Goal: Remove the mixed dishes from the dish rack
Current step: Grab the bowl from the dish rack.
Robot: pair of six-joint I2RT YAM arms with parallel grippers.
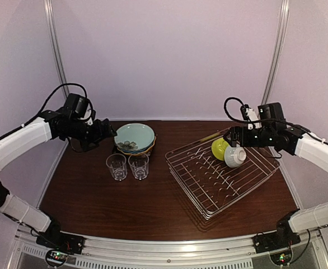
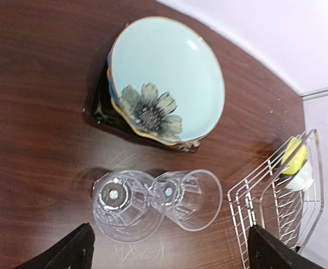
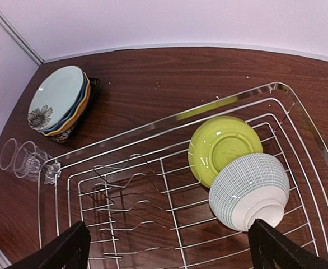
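The dish rack (image 1: pixel 223 174) stands on the right of the table. It holds a yellow-green bowl (image 3: pixel 223 145) and a white bowl (image 3: pixel 248 188), both tipped on their sides at its far end. My right gripper (image 3: pixel 169 252) hovers open above the rack, its right finger close to the white bowl. On the left, a pale teal plate (image 2: pixel 164 73) tops a stack over a black square plate (image 2: pixel 99 109). Two clear glasses (image 2: pixel 125 204) (image 2: pixel 189 199) stand upright in front of the stack. My left gripper (image 2: pixel 169 255) hangs open and empty above the glasses.
The enclosure walls and metal corner posts (image 1: pixel 55 50) close in the back and sides. Bare brown tabletop (image 1: pixel 141 207) lies between the glasses and the near edge. The rack's upright prongs (image 3: pixel 119 196) stand bare on its left half.
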